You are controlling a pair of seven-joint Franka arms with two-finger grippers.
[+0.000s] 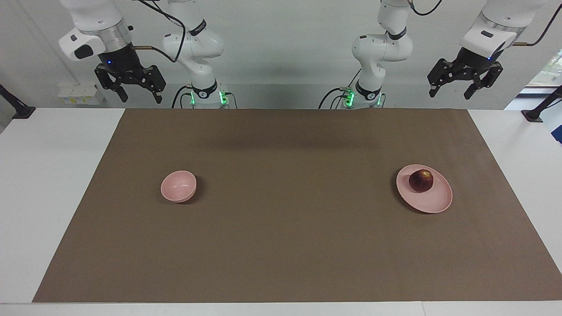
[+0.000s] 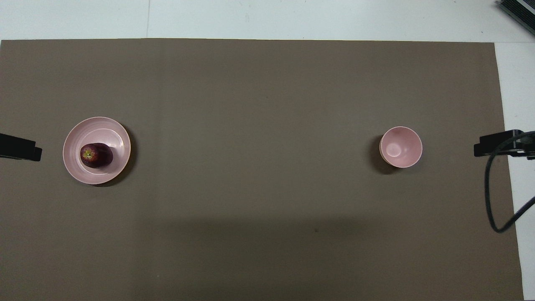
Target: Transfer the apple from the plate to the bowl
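Observation:
The dark red apple lies on the wide pink plate toward the left arm's end of the table; the overhead view shows the apple on the plate too. The small deep pink bowl stands empty toward the right arm's end, and it also shows in the overhead view. My left gripper hangs open and empty high over the left arm's end of the table, off the plate. My right gripper hangs open and empty high over the right arm's end. Both arms wait.
A brown mat covers most of the white table. Black clamp posts stand at the table's ends. A black cable loops from the right arm over the mat's edge.

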